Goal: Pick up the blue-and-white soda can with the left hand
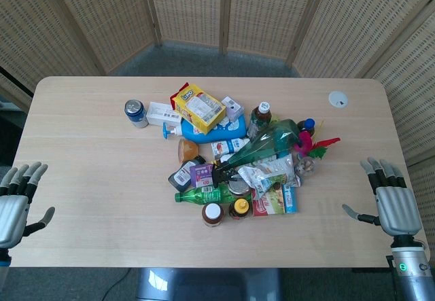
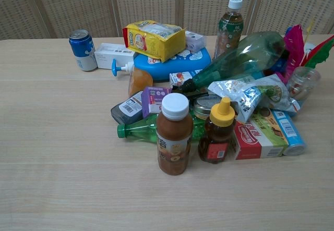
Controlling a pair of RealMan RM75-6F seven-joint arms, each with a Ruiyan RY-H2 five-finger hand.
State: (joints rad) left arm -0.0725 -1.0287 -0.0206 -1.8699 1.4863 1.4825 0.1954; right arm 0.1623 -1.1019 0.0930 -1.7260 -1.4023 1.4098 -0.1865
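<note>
The blue-and-white soda can [image 1: 136, 113] stands upright at the left edge of the pile, next to a white box [image 1: 163, 114]; in the chest view the soda can [image 2: 83, 49] sits at the far left. My left hand [image 1: 15, 202] hovers at the table's near left edge, fingers spread, holding nothing, far from the can. At the near right edge my right hand [image 1: 393, 204] is likewise spread and empty. Neither hand shows in the chest view.
A heap of groceries fills the table's middle: a yellow bag [image 1: 198, 107], a blue pouch [image 1: 207, 130], a large green bottle [image 1: 262, 147], a small green bottle [image 1: 204, 194], a brown drink bottle [image 2: 174, 133], a honey bottle [image 2: 218, 130]. A white disc [image 1: 338, 98] lies far right.
</note>
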